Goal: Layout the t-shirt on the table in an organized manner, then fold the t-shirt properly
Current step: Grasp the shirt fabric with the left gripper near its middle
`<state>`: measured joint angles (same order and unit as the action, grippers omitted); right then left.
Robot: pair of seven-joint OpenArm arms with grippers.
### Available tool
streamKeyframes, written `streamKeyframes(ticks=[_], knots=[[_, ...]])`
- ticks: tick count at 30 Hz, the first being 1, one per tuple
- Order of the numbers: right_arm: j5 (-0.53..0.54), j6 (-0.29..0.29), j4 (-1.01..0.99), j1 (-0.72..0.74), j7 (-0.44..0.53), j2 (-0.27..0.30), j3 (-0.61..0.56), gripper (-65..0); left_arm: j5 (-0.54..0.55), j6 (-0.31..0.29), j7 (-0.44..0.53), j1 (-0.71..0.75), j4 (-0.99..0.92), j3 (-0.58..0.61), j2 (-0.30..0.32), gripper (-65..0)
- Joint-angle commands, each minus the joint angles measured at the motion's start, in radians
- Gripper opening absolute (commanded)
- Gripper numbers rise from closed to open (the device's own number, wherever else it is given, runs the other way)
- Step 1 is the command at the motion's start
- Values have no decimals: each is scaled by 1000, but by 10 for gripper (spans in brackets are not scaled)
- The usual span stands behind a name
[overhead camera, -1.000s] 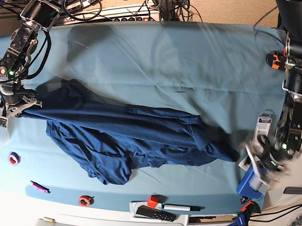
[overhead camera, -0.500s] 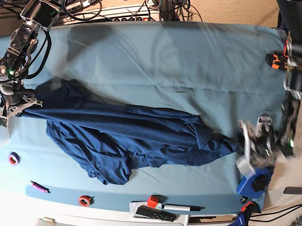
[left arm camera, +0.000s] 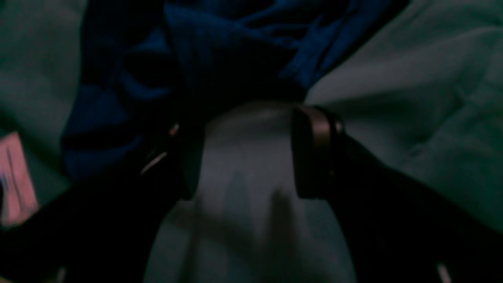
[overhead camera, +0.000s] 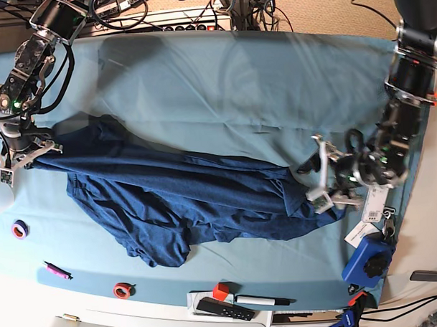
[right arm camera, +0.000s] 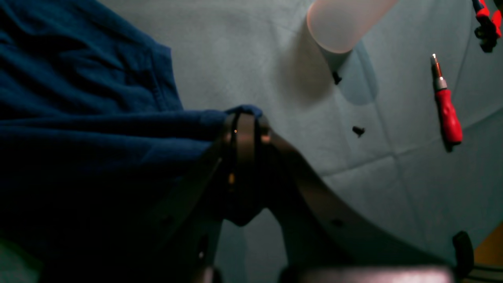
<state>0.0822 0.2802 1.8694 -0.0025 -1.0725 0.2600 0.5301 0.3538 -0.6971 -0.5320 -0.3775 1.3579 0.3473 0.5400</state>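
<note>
Base view shows the t-shirt (overhead camera: 191,200) lying bunched and twisted across the middle of the desk (overhead camera: 223,84), one end drawn out taut toward the desk's edge, the other trailing to a crumpled point. The right gripper (overhead camera: 21,157) has its jaws shut tight on that taut end; in its wrist view a nub of navy cloth pokes out past the pinch. The left gripper (overhead camera: 321,176) hangs over the crumpled end with its jaws half open, gripping nothing, and bare teal cover shows between them just short of the cloth edge.

From here, I judge the main risk is a bad pinch: jaws closing too low could catch the teal cover along with the shirt, or take only a thin fold that slips free. A hard pull might also tug cloth out of the right jaws. The white tag (overhead camera: 372,205) and blue tool (overhead camera: 369,262) nearby could get swept.
</note>
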Motion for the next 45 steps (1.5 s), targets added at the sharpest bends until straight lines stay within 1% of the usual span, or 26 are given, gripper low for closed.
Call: streamKeyframes(ticks=[1,5,8,10,12,15,17,23,25,29,31,34,39,42,45], knots=[[0,-7,17,14,26,17,6,-650,-3,-1,26,-21,17,-9,-4,-321],[0,-6,17,14,26,17,6,-650,-23,-1,35,-9,17,-9,-51,-323],[0,-7,17,13,26,17,6,-650,-58,-1,37,-2,16,-9,-84,-345],[0,-7,17,14,26,17,6,-650,-75,-1,40,-2,14,-9,-97,-346],[0,-7,17,13,25,17,6,-650,-75,-1,44,-2,13,-9,-97,-346],[-1,-7,17,14,25,17,6,-650,-116,-1,48,2,8,-9,-96,-346],[0,-7,17,13,26,17,6,-650,-120,9,62,10,-7,-9,-96,-346],[-1,-6,17,14,25,17,6,-650,-143,10,92,47,-34,-9,-97,-346],[0,-7,17,13,25,17,6,-650,-164,35,109,54,-34,-9,-97,-346],[0,-7,17,13,24,17,6,-650,-173,89,123,56,-34,-9,-97,-346],[0,-7,17,14,24,17,6,-650,-206,114,147,56,-34,-9,-97,-346],[0,-7,17,13,20,17,6,-650,-226,138,156,56,-34,-9,-97,-346],[0,-7,17,13,21,17,6,-650,-228,138,156,56,-34,-9,-97,-350],[0,-7,17,13,21,17,6,-650,-226,137,156,56,-34,-9,-97,-392],[0,-7,17,14,21,17,6,-650,-226,138,156,56,-34,-9,-105,-397]])
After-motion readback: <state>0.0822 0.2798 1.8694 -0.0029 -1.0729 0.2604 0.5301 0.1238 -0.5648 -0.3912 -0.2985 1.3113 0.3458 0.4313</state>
